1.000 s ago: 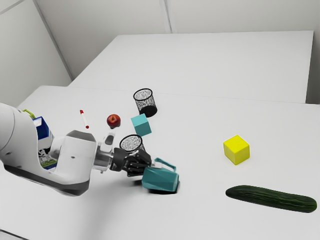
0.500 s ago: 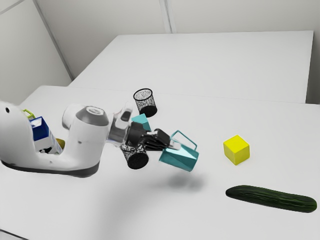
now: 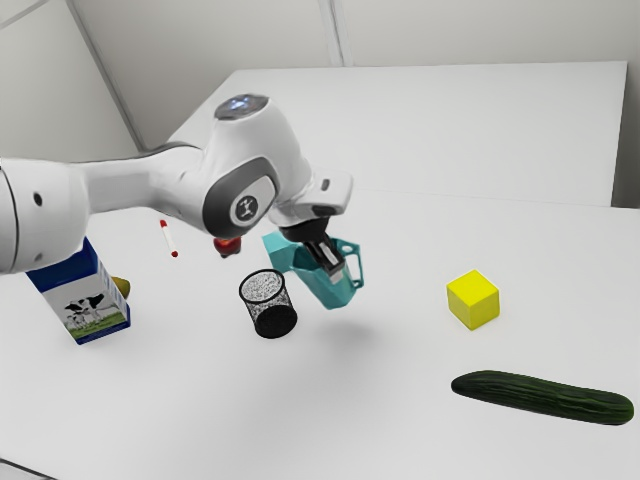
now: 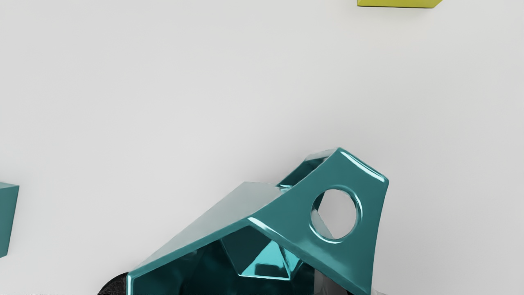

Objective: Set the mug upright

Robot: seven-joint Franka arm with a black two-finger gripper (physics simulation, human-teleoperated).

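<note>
In the exterior view my gripper (image 3: 333, 266) points down and is shut on the teal mug (image 3: 336, 292). The mug hangs above the table, tilted, its base toward the exterior view's lower right and its handle on the exterior view's right side. A soft shadow lies on the table below it. In the wrist view the gripper (image 4: 229, 287) has a dark fingertip (image 4: 115, 285) against one side of the mug (image 4: 204, 241); the other finger is mostly hidden by the mug. The mug's open mouth and the hole in its handle face the camera.
A mesh cup (image 3: 274, 318) and a teal cube (image 3: 281, 252) stand close to the held mug. A yellow cube (image 3: 472, 300) and a cucumber (image 3: 540, 397) lie at the exterior view's right. The milk carton (image 3: 88, 305), apple (image 3: 228, 245) and marker (image 3: 169, 238) are on the left.
My gripper has lifted the mug off the table, carried it toward the far side, and swung from nearly level to pointing downward. The mug has turned from lying sideways to a steeper tilt.
</note>
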